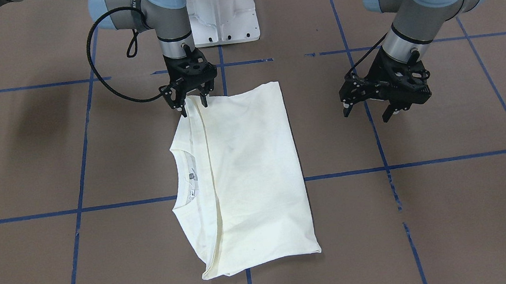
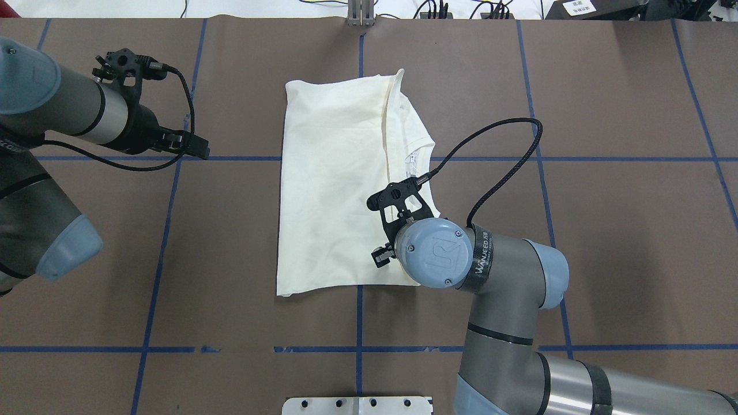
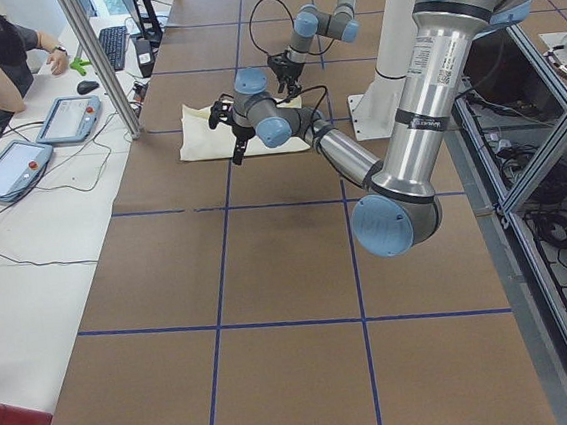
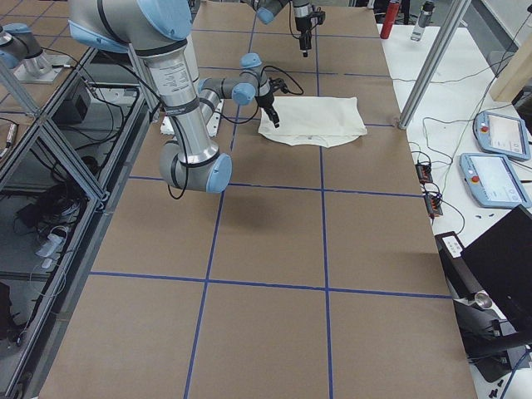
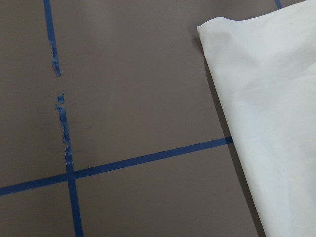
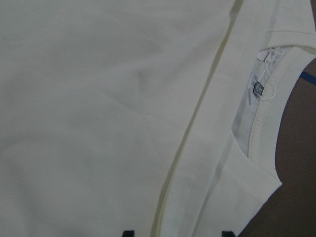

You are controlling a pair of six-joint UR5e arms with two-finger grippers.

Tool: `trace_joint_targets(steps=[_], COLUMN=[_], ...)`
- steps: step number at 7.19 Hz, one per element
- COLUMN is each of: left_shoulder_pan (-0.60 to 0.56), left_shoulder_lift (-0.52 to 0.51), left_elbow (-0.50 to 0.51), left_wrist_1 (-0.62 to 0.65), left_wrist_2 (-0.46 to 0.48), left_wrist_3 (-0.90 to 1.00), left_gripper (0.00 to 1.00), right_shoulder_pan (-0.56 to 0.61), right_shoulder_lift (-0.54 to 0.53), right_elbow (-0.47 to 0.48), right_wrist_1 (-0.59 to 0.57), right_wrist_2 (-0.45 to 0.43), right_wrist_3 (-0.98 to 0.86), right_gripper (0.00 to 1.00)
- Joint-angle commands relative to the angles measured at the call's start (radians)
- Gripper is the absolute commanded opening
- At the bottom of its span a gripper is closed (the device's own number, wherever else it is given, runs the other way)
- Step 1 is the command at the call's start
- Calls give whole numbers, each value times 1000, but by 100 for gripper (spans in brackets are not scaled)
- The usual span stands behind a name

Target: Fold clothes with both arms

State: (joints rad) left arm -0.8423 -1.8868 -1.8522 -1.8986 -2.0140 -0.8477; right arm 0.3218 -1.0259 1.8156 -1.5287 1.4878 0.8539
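So the shirt (image 1: 246, 171) is lying flat in the middle of the table (image 1: 453, 215), already folded down to a rough rectangle. The plain side is facing up, and the collar (image 1: 176, 178) is peeking out along one long edge.

The right arm's fingers (image 1: 177, 105) are sitting spread apart right at the shirt's corner on the robot's end of the collar side. In the wrist view both tips are showing wide apart over the cloth with the folded edge (image 6: 197, 128) running between them, so I'd say they aren't pinching anything yet. The left arm's fingers (image 1: 389, 112) are also spread, hanging off to the side of the shirt opposite the collar and well clear of the fabric.

What's worrying me from here:

- That corner is stacking several layers. If the right fingers are closing too shallow, they're probably only catching the top flap and peeling the fold back open.
- The left arm is nowhere near its corner. If the right starts lifting alone, the shirt is likely swinging around and going crooked.
- The right arm's black cable (image 2: 496, 150) is looping over the collar side of the shirt, and I could see it brushing the cloth on a low sweep.
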Motion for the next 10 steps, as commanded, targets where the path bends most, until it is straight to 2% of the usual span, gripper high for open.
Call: trace_joint_targets(steps=[1, 6, 7, 8, 9, 10], left_shoulder_pan=[2, 3, 5, 5, 6, 8], left_shoulder_lift=[-1, -1, -1, -3, -1, -1], left_elbow=[8, 8, 8, 8, 8, 8], left_wrist_1=[-2, -4, -4, -4, -4, -4], left_wrist_2=[0, 0, 0, -2, 0, 0], left_wrist_3=[1, -1, -1, -1, -1, -1], left_gripper=[100, 100, 100, 100, 100, 100], right_shoulder_pan=[-21, -52, -55, -55, -55, -53], right_shoulder_lift=[-52, -59, -59, -59, -60, -75], right_elbow=[52, 53, 51, 51, 50, 54], right_wrist_1=[1, -1, -7, -8, -13, -11], right_wrist_2=[0, -6, -8, -6, -11, -12], right_wrist_3=[-7, 2, 4, 5, 13, 25], right_gripper=[53, 50, 35, 12, 0, 0])
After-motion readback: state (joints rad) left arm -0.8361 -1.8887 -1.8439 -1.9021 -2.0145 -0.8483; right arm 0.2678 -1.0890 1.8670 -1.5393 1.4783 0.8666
